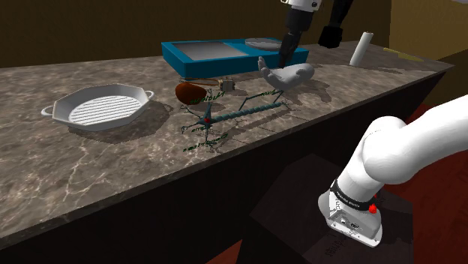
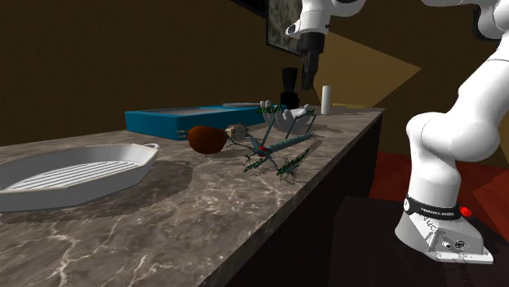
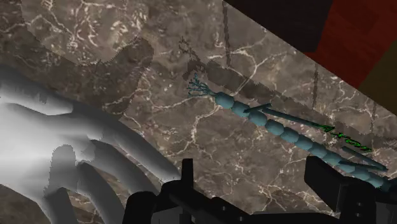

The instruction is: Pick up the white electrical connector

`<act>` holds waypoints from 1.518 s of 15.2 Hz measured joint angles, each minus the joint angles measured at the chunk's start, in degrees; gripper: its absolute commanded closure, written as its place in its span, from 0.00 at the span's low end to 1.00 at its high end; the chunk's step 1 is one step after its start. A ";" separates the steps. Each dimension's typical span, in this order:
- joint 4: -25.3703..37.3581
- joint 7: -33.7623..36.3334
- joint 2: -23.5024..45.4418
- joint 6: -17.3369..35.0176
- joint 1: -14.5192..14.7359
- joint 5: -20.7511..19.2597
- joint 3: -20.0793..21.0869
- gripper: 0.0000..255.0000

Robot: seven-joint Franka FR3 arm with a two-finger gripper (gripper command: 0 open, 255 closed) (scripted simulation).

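The white electrical connector (image 1: 290, 75) is a small, blocky off-white piece. It lies on the marble counter (image 1: 112, 161) in front of the blue tray and also appears in the second exterior view (image 2: 294, 119). My black gripper (image 1: 286, 57) hangs just above a white model hand in the shoulder view and points down (image 2: 307, 80). In the wrist view the fingers of the gripper (image 3: 254, 184) stand apart with nothing between them, and the model hand lies off to the side of one finger (image 3: 187, 173).
A teal stick-insect figure (image 1: 225, 117) lies next to the connector toward the counter's front edge. A brown drumstick-like object (image 1: 193, 91), a white grill pan (image 1: 101, 109), a blue tray (image 1: 225, 54) and a white cylinder (image 1: 361, 48) also sit on the counter.
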 measured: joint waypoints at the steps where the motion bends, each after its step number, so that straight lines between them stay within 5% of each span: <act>1: 0.29 -1.65 1.72 1.37 0.40 -0.08 -0.69 0.00; 13: 16.89 -19.86 28.23 10.20 5.29 4.17 -4.81 0.00; 23: 40.43 -33.05 51.11 8.11 5.73 9.31 -3.39 0.00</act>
